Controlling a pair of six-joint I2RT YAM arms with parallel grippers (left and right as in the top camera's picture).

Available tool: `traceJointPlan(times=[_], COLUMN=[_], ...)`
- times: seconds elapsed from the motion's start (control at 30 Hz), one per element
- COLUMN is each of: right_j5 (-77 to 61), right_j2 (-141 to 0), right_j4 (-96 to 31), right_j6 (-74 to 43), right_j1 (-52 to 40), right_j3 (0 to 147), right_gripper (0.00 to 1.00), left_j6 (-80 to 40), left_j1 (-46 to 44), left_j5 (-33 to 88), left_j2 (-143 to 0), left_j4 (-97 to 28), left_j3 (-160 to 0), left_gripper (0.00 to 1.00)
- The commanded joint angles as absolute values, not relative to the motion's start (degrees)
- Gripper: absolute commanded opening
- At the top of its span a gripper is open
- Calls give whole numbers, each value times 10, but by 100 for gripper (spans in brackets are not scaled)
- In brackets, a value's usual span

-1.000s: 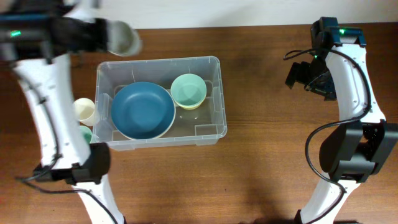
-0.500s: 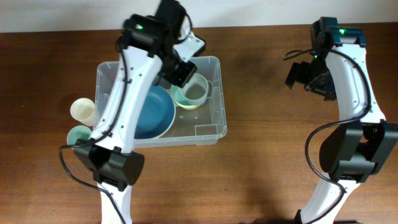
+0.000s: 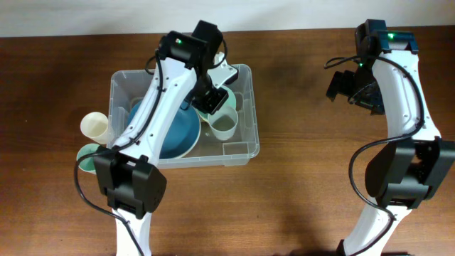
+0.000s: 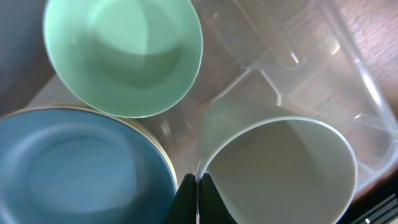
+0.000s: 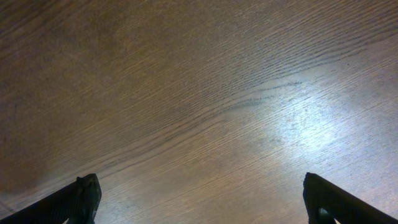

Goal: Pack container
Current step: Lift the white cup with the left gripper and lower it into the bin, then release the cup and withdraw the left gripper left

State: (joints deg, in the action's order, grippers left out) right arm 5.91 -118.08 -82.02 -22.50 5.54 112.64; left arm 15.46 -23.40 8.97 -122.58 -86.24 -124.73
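The container (image 3: 239, 153) is a clear plastic bin on the wooden table. It holds a blue plate (image 3: 176, 135) and a mint green bowl (image 3: 226, 97). My left gripper (image 3: 210, 107) is shut on the rim of a pale grey-white cup (image 3: 226, 122) and holds it inside the bin, just in front of the bowl. In the left wrist view the fingers (image 4: 196, 199) pinch the cup's (image 4: 280, 168) rim, with the bowl (image 4: 124, 56) behind, the plate (image 4: 74, 168) to the left and the bin wall (image 4: 348, 74) to the right. My right gripper (image 5: 202, 199) is open and empty over bare table.
A cream cup (image 3: 96, 126) and a teal cup (image 3: 85, 156) stand outside the bin, against its left wall. The right arm (image 3: 352, 85) hangs over the table's far right part. The table's far edge runs along the top of the overhead view.
My left arm has swung from the far left corner to over the bin, carrying the cup, and has lowered it inside beside the green bowl. The right arm has not moved.
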Motion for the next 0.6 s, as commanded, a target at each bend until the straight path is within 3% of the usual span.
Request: traceJointPlan(times=[0.0, 0.57], right_j5=[60, 60], right_j2=[-1178, -1178], right_j4=[-820, -820], right_j6=[-228, -228], right_j1=[57, 57], right_j3=[1128, 1128], right_gripper=[99, 99], left_j6=[163, 163], left_j1=[-232, -226], left_j5=[88, 77], left_j2=[-1230, -1231], left_j4=[-849, -799], left_j3=[-1227, -1170], left_gripper=[1, 6])
